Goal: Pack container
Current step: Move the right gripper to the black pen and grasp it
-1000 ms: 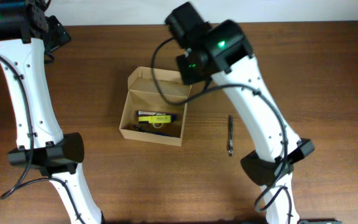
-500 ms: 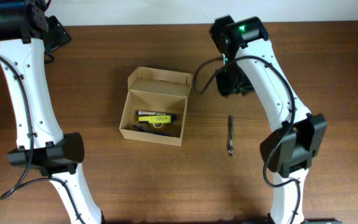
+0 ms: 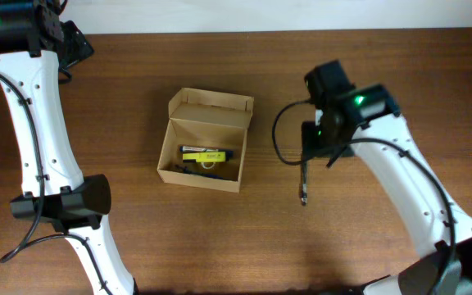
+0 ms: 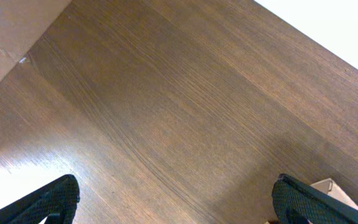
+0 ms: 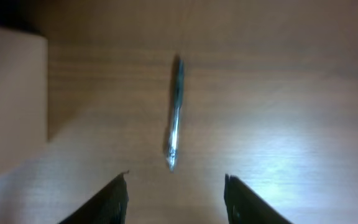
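The right gripper (image 5: 175, 186) has swung off the lid-up container (image 3: 199, 178) at mid-table to hang, fingers part open, over the pen (image 3: 303, 182) at its 3 o'clock, likely to grab it next, while the left gripper (image 4: 176, 183) waits with fingers wide.

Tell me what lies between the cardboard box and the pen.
Between the container and pen, overhead shows bare table, with the right arm's black cable looping over it.

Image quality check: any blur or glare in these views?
Right wrist: soft throughout, the pen smeared, a pale sheen on the table at right. Left wrist: wood grain crisp, glare at lower left. Overhead: sharp except for the blurred right arm, even light, shadow inside the container.
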Controlling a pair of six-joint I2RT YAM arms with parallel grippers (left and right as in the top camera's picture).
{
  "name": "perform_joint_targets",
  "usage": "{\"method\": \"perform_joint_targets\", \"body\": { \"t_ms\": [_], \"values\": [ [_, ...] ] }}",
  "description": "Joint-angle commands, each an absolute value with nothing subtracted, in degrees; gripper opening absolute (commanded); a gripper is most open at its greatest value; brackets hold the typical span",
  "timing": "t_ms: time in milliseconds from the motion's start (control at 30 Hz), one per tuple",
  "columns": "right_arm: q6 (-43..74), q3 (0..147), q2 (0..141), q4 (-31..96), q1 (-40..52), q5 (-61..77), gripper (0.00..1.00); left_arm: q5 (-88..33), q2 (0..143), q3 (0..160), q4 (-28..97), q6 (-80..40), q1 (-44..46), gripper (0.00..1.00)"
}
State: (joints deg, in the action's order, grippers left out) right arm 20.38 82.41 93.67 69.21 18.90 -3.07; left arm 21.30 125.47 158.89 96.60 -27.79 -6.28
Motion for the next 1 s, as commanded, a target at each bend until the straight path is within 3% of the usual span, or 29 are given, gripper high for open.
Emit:
{"method": "perform_joint_targets", "body": {
  "t_ms": [0, 233, 967],
  "values": [
    [28.1, 71.7, 94.7, 64.2, 19.1, 1.4, 0.5, 21.7, 123.8, 159.4, 96.7, -26.9, -6.5, 1.0],
    [31.2, 61.0, 94.8, 54.8, 19.1, -0.3, 0.49, 21.7, 123.8, 159.4, 96.7, -26.9, -6.5, 1.0],
    [34.8, 58.1, 99.4, 45.0, 19.0, -4.8, 0.5, 21.7, 123.8, 159.4, 96.7, -26.9, -6.5, 1.0]
  ]
}}
